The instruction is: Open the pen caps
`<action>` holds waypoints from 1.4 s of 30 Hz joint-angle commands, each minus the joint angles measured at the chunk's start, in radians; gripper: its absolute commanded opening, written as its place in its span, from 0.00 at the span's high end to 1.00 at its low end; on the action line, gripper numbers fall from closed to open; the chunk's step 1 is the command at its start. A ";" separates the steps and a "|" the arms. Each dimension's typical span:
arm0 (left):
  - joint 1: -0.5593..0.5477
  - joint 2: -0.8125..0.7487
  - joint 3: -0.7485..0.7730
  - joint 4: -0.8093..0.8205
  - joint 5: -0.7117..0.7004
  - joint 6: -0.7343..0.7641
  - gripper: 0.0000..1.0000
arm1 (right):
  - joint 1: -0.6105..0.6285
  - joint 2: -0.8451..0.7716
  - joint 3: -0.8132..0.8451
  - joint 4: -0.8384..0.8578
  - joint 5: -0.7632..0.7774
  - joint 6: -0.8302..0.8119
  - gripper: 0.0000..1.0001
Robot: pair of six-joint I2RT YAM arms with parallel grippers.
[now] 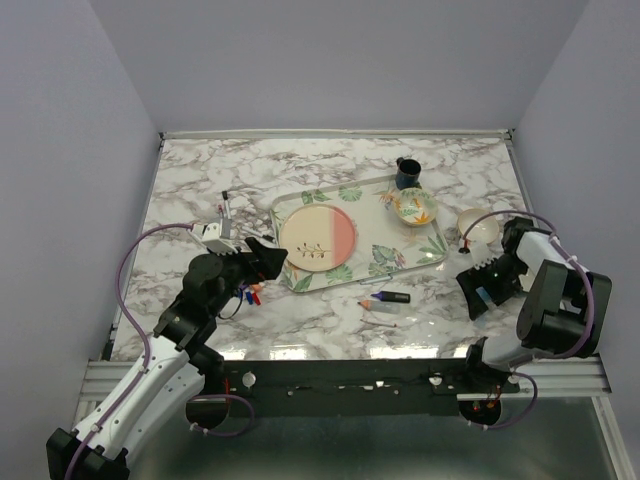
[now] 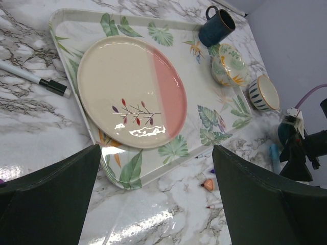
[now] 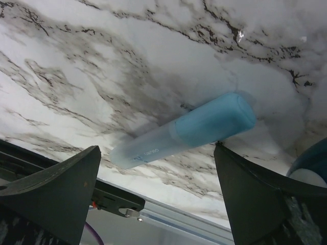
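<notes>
The right gripper (image 3: 157, 149) hangs wide open just over the marble table (image 3: 76, 61) and holds nothing. Between its fingers, a light-blue highlighter (image 3: 184, 133) lies flat and runs from lower left to upper right in the right wrist view. Its cap (image 3: 217, 118), the deeper blue end, is seated on the barrel. The tip of the right-hand finger (image 3: 227, 163) is just below the cap, but I cannot tell if they touch.

The left gripper (image 2: 156, 150) is also spread wide and empty, above the near edge of the tray (image 2: 61, 30). The tray holds a plate (image 2: 130, 92). At the left edge of the left wrist view a white marker (image 2: 23, 71) lies on the table with its black cap (image 2: 53, 87) on.

In the top view, pens (image 1: 250, 293) with red and blue caps lie by the left arm. More pens (image 1: 385, 299) lie at lower centre, just below the tray.
</notes>
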 commanded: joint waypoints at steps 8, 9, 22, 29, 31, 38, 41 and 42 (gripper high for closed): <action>0.004 -0.010 -0.009 0.012 -0.003 0.001 0.01 | 0.152 0.003 -0.080 0.198 0.092 0.118 0.32; 0.004 -0.012 -0.009 0.012 -0.003 0.001 0.01 | 0.161 0.002 -0.082 0.210 0.097 0.120 0.36; 0.004 0.010 -0.006 0.007 -0.017 0.008 0.01 | 0.407 -0.060 -0.088 0.224 -0.075 0.020 0.90; 0.004 0.034 -0.027 0.087 0.147 -0.002 0.01 | 0.454 -0.182 -0.082 0.215 -0.187 -0.081 0.95; 0.004 0.063 -0.035 0.168 0.240 -0.015 0.02 | 0.457 -0.210 -0.064 0.181 -0.254 -0.119 0.95; -0.015 0.272 -0.059 0.498 0.393 -0.272 0.25 | 0.566 -0.271 0.036 0.152 -0.406 -0.115 0.96; -0.138 0.368 -0.035 0.576 0.216 -0.338 0.28 | 0.632 -0.264 0.082 0.178 -0.457 -0.068 0.97; -0.233 0.392 0.005 0.557 0.160 -0.338 0.28 | 0.649 -0.255 0.091 0.196 -0.468 -0.055 0.97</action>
